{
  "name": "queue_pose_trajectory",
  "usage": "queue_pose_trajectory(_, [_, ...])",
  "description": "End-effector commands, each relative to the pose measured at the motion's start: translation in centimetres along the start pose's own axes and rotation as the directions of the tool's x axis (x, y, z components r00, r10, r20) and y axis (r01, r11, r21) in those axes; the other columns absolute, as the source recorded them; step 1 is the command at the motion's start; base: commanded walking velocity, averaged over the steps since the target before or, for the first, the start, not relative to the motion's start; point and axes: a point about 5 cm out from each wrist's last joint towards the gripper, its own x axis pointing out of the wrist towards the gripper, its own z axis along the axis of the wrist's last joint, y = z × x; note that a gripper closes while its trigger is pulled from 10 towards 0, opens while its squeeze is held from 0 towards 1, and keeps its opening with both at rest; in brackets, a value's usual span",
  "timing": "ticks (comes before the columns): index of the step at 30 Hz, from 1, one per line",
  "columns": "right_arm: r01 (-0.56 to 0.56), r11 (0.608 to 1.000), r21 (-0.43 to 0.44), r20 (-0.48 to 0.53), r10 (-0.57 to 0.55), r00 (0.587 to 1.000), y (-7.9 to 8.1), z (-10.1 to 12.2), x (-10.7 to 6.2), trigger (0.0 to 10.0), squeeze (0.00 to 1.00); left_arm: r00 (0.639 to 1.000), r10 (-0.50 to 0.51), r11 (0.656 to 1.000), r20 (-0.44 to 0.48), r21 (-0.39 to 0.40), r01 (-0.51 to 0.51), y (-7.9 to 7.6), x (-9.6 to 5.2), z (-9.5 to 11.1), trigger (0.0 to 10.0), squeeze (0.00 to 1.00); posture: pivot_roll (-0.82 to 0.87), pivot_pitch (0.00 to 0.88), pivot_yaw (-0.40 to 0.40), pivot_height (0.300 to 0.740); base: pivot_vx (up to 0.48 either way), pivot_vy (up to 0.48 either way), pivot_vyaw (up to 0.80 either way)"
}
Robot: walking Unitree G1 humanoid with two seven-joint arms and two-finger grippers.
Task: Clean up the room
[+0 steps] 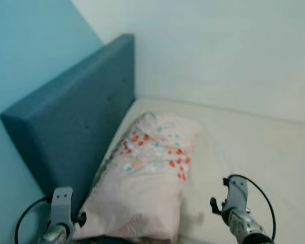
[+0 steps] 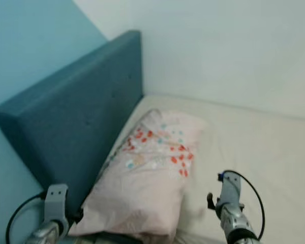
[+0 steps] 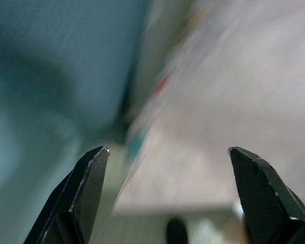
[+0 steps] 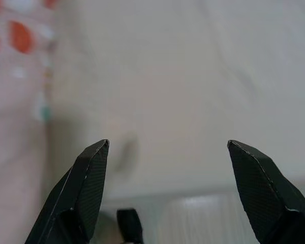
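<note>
A pale pink pillow (image 1: 147, 178) with red and teal flower prints lies on the cream bed sheet (image 1: 254, 152), leaning against the blue padded headboard (image 1: 76, 122). My left arm rises at the lower left beside the pillow's near corner; my left gripper (image 3: 168, 157) is open, looking along the pillow's edge (image 3: 218, 127) and the headboard (image 3: 56, 66), with nothing between its fingers. My right arm rises at the lower right over bare sheet; my right gripper (image 4: 168, 152) is open above the sheet (image 4: 183, 91), the pillow (image 4: 15, 101) off to one side.
A light blue wall (image 1: 25, 46) stands behind the headboard and a pale wall (image 1: 218, 51) runs along the far side of the bed. Bare sheet stretches to the right of the pillow.
</note>
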Motion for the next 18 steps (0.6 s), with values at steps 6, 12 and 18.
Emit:
queue_pose_trajectory(6, [0.041,0.999,0.022,0.024,-0.042,0.999,-1.0,0.3,-0.1,10.0,0.0,0.949,-0.277,0.96,0.15,-0.009,0.281,-4.0,0.8,3.5,10.0,0.0,0.02,0.004,-0.034,0.725,0.0,0.0,-0.78])
queue_pose_trajectory(12, [0.055,0.998,0.023,0.023,-0.056,0.998,-1.2,0.3,-0.1,10.0,0.0,0.925,-0.318,0.948,0.21,0.043,0.316,-5.3,1.1,5.8,10.0,0.0,0.02,0.004,-0.033,0.725,0.0,0.0,-0.77])
queue_pose_trajectory(18, [0.038,0.999,0.014,0.034,-0.039,0.999,-0.7,0.4,0.0,10.0,0.0,0.973,-0.058,0.998,0.225,0.024,0.054,-3.4,1.7,7.4,10.0,0.0,0.02,0.004,-0.029,0.725,0.0,0.0,-0.77])
